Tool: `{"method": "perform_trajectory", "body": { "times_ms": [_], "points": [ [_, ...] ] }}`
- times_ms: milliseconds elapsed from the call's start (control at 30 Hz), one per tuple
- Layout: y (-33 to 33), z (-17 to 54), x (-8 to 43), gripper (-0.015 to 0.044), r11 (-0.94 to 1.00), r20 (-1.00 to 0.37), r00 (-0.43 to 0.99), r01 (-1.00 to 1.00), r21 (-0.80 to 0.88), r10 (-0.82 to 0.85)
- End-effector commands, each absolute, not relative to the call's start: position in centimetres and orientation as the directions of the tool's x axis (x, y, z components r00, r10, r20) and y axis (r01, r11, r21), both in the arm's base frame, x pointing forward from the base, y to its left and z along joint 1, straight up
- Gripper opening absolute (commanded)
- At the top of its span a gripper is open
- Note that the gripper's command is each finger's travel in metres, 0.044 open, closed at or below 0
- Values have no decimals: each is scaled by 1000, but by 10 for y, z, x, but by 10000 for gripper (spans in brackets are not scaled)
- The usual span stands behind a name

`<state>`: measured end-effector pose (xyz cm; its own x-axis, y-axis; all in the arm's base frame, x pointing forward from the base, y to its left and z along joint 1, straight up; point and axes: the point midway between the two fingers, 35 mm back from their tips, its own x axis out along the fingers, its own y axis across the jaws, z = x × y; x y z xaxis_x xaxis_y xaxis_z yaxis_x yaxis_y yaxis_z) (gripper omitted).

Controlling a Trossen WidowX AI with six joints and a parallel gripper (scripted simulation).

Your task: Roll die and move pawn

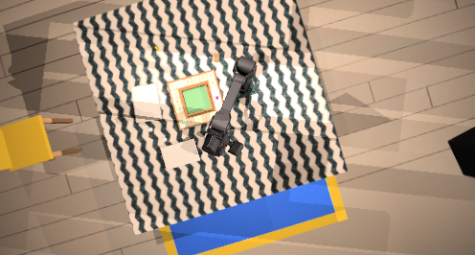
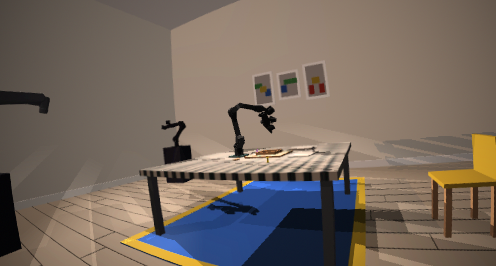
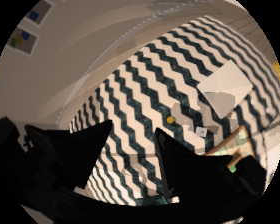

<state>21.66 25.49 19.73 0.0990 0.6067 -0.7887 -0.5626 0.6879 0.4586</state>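
Black-and-white zigzag cloth covers the table (image 1: 287, 145) where I work, and a blue rug with yellow border (image 1: 268, 212) lies under its near end. My dark parallel-jaw gripper (image 3: 134, 145) stands partly open, about mid-way, and I see nothing between the jaws; they touch nothing. I see my arm (image 1: 230, 99) stretched from its base over the corner of the square board with the green dice tray (image 1: 196, 99), the wrist raised well above the cloth in the exterior view. A tiny white die (image 3: 201, 132) lies on the cloth near the board, apart from the gripper. A small purple pawn (image 1: 216, 98) sits on the board's edge nearest the arm.
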Motion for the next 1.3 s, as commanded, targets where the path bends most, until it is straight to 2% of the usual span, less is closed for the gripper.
{"method": "perform_trajectory", "body": {
  "times_ms": [0,200,467,1267],
  "points": [
    [223,145,263,275,928,-926,108,53,369,362],
    [198,119,285,275,878,-974,87,422,228,211],
    [163,88,308,275,620,-999,31,784,34,16],
    [166,73,310,275,614,-999,30,789,31,13]
  ]
}}
